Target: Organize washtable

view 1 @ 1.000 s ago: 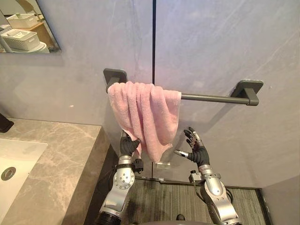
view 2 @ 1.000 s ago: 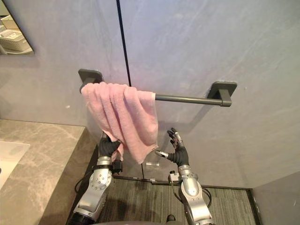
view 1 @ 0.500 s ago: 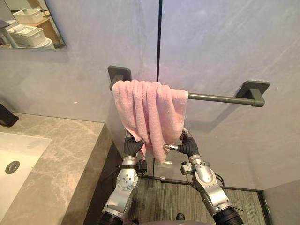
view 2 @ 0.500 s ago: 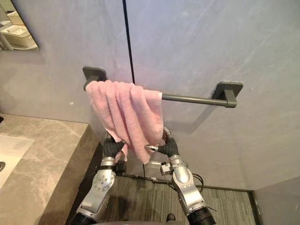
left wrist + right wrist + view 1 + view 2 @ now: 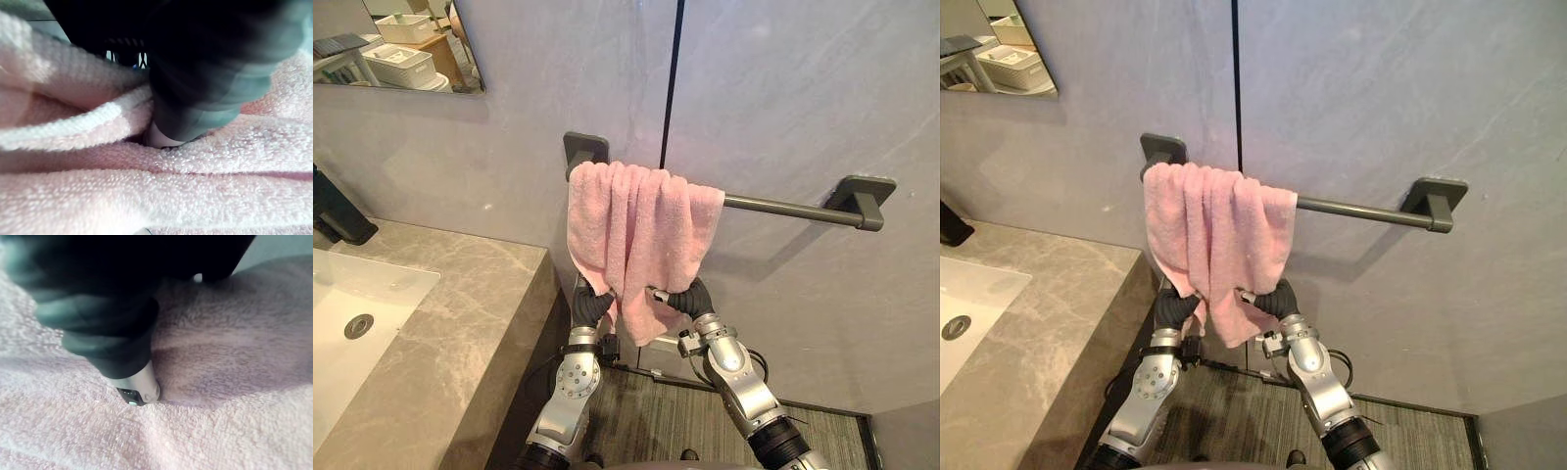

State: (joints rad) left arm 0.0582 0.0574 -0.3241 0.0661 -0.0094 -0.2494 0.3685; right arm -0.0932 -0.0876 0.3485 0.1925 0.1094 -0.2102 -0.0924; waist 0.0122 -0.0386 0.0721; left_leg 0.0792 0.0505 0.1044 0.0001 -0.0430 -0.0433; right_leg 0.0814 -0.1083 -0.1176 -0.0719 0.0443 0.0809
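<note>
Pink towel [image 5: 641, 240] hangs bunched over the left end of the dark towel bar [image 5: 783, 207], which you see running across mid-frame on the grey wall [image 5: 783, 98]. The towel's lowest tip sits well below frame centre. Left hand [image 5: 590, 305] is at the towel's lower left folds and right hand [image 5: 690, 300] at its lower right edge, both touching the cloth. In each wrist view the hand is sunk in pink terry, so you cannot tell whether either is clamped or loose. Lower left of frame: marble countertop [image 5: 460, 323] with white sink basin [image 5: 352, 304], black faucet [image 5: 337, 211] at the left edge. Mirror [image 5: 391, 44] in the upper left corner
</note>
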